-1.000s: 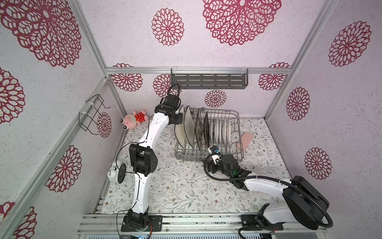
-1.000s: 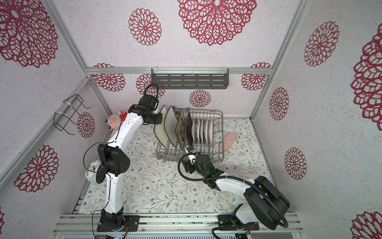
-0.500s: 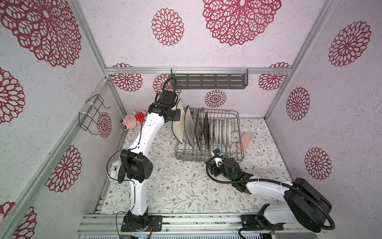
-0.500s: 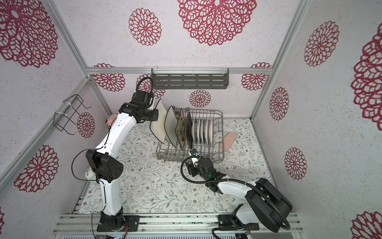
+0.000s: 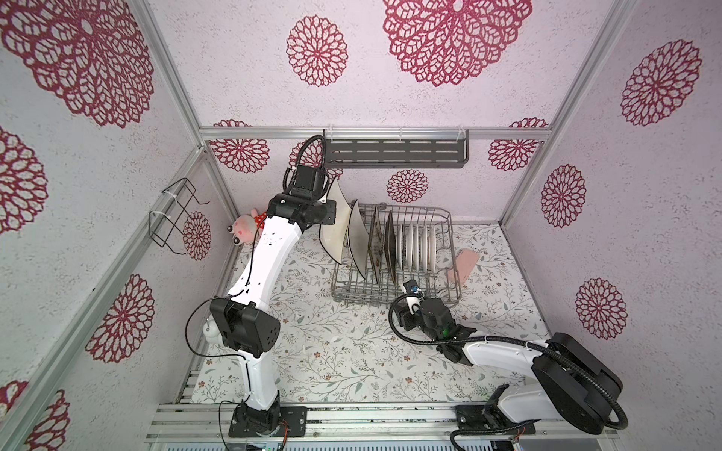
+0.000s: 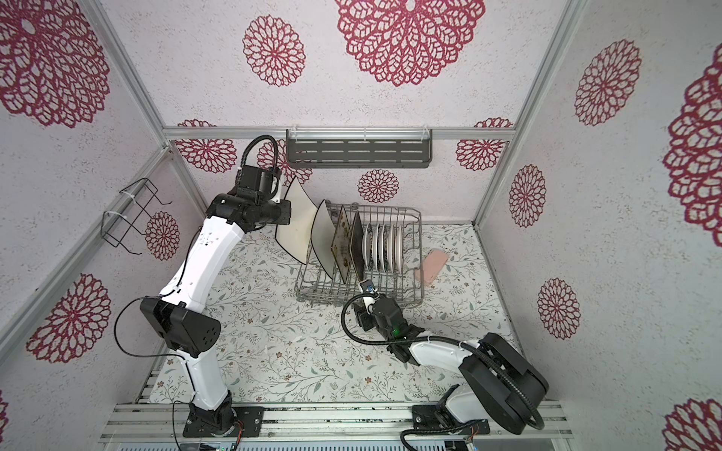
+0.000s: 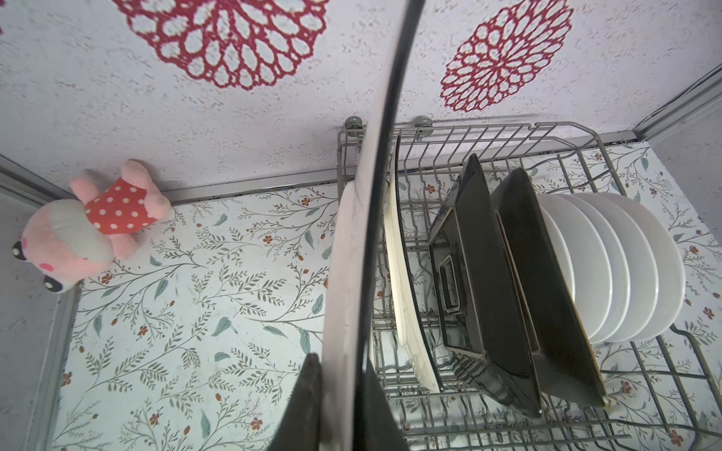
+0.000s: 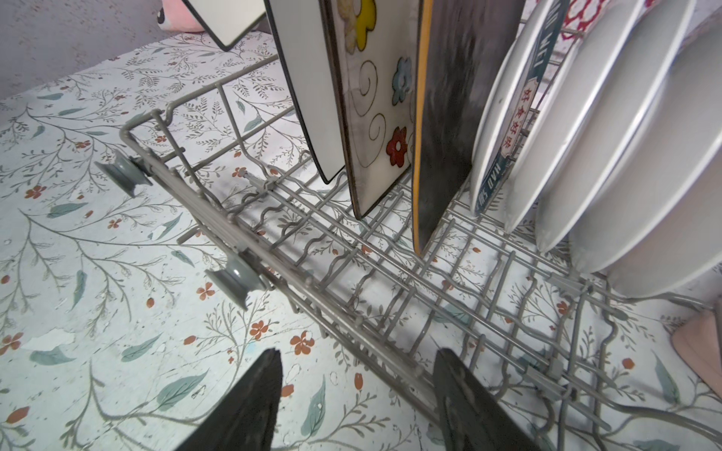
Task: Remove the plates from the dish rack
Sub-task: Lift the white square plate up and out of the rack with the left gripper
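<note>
- Left gripper (image 7: 342, 390): is being seen pinched narrow on the rim of the held plate (image 5: 332, 230), a white square one with a dark rim.
- Held plate: is being carried on edge, hanging below this gripper. It appears free of the tines, with its low corner near the end wall of the rack (image 5: 390, 302).
- Right gripper (image 8: 357, 353): the jaws are being held well apart, just in front of the rack's near rail. Nothing is being gripped.
- Step in hand, as judged: the held plate is being taken off to be laid on the table (image 5: 332, 351).
- Handling advised: only the rim is being gripped, so swinging is to be avoided. The plate is best carried upright until it is past the second white plate (image 5: 357, 242) just beside it, then lowered slowly and flat.
- Count, out of the rack: one white plate, in the left gripper.
- Count, in the rack, running away from the left gripper:
  - one white square plate
  - two brown plates (image 7: 504, 273)
  - five round plates (image 7: 625, 265), as far as can be told
- Count, other: one rack, two grippers.
</note>
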`<state>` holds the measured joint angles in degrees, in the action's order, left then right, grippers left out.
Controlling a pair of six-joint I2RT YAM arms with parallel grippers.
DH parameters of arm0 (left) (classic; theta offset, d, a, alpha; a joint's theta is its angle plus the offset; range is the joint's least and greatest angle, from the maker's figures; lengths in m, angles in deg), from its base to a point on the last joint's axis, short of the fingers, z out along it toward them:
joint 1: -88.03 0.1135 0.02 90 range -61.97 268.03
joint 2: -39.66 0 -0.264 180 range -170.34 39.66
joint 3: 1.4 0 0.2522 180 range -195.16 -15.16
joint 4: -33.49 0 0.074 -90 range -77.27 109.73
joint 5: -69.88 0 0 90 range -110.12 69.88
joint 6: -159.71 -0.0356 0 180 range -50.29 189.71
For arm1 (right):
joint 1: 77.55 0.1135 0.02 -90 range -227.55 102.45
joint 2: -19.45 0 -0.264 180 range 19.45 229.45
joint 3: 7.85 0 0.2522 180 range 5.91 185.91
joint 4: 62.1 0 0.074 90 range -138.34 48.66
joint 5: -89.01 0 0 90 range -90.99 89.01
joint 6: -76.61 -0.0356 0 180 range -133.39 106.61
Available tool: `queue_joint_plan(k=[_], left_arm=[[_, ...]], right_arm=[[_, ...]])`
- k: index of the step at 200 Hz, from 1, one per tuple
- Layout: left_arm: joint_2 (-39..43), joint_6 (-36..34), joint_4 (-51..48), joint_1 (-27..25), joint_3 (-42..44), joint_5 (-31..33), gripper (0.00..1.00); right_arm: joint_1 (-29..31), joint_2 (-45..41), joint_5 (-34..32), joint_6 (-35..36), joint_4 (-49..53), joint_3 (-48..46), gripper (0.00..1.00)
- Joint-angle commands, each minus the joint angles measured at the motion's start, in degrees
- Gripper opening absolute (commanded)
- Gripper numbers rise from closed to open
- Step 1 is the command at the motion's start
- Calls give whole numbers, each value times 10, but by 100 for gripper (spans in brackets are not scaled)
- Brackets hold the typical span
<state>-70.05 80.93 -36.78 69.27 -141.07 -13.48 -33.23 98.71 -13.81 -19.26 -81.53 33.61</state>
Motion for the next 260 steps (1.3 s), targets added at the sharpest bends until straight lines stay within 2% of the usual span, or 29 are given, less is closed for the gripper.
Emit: queue_joint_plan(k=[1,95,144,230,260], left_arm=[[57,-12,93,-7,-14,3,0],[113,-27,107,-6,29,34,0],[150,-26,119,3,78,58,0],[216,8,162,42,201,57,0],[233,37,182,68,249,21,0]], right_arm=[[-1,14,-31,6,5,10,65],[-29,6,-53,21,1,4,65],[-39,3,-51,23,1,6,65],[-40,-53,-7,39,12,9,82],[-40,-80,-4,44,30,13,84]])
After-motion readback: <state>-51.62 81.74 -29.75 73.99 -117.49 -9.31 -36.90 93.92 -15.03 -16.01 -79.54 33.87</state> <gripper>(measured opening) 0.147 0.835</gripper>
